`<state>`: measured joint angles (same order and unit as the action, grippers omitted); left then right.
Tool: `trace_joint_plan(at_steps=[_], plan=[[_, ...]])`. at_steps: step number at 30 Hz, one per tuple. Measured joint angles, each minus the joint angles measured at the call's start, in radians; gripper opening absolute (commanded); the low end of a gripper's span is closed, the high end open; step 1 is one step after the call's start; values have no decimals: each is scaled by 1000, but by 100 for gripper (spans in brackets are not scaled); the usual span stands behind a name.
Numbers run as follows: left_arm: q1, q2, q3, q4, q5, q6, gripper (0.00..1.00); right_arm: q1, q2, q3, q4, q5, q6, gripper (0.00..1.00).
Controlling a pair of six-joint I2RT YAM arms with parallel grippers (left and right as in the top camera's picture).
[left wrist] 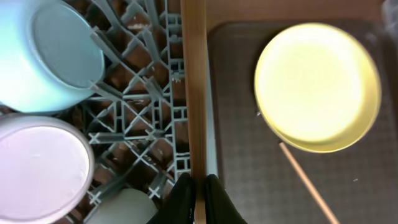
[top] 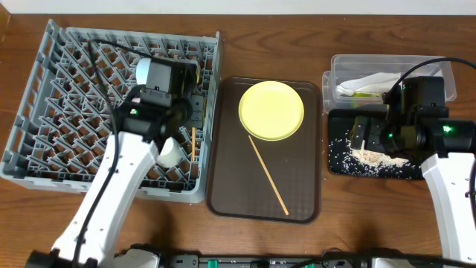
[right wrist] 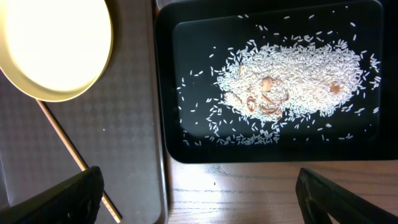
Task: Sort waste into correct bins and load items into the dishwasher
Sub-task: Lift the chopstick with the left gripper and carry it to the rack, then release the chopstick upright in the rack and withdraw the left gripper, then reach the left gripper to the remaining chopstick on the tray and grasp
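My left gripper (left wrist: 199, 198) is shut on a wooden chopstick (left wrist: 194, 93) and holds it along the right edge of the grey dishwasher rack (top: 59, 119). In the rack are a light blue bowl (left wrist: 50, 56), a pale pink bowl (left wrist: 40, 168) and a small white cup (top: 169, 152). The yellow plate (top: 271, 110) and a second chopstick (top: 268, 175) lie on the brown tray (top: 245, 201). My right gripper (right wrist: 202, 199) hangs open over the near edge of the black tray (right wrist: 165, 93), which holds loose rice (right wrist: 292, 74). A white napkin (top: 368, 84) lies in the clear box (top: 439, 71).
The brown tray sits between the rack and the two bins. The clear box stands directly behind the black tray at the right. A strip of bare wooden table (right wrist: 249, 193) shows between the brown tray and the black tray, to the left of my right gripper.
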<state>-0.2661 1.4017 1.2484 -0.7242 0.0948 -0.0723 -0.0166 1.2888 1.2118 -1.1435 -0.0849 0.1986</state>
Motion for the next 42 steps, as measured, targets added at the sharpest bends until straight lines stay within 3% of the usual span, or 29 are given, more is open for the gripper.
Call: trace_joint_plan(at_steps=[10, 15, 17, 23, 30, 42], plan=[[3, 211, 0, 49, 0, 55, 10, 0, 0, 0, 0, 0, 0, 96], [3, 254, 0, 74, -19, 61, 45, 0, 0, 0, 0, 0, 0, 96], [3, 256, 0, 80, -26, 69, 52, 0, 0, 0, 0, 0, 0, 96], [2, 238, 0, 69, -7, 60, 61, 0, 0, 0, 0, 0, 0, 96], [-74, 145, 13, -7, 84, -161, 61, 0, 0, 0, 0, 0, 0, 96], [-420, 260, 13, -24, 60, -599, 61, 0, 0, 0, 0, 0, 0, 96]])
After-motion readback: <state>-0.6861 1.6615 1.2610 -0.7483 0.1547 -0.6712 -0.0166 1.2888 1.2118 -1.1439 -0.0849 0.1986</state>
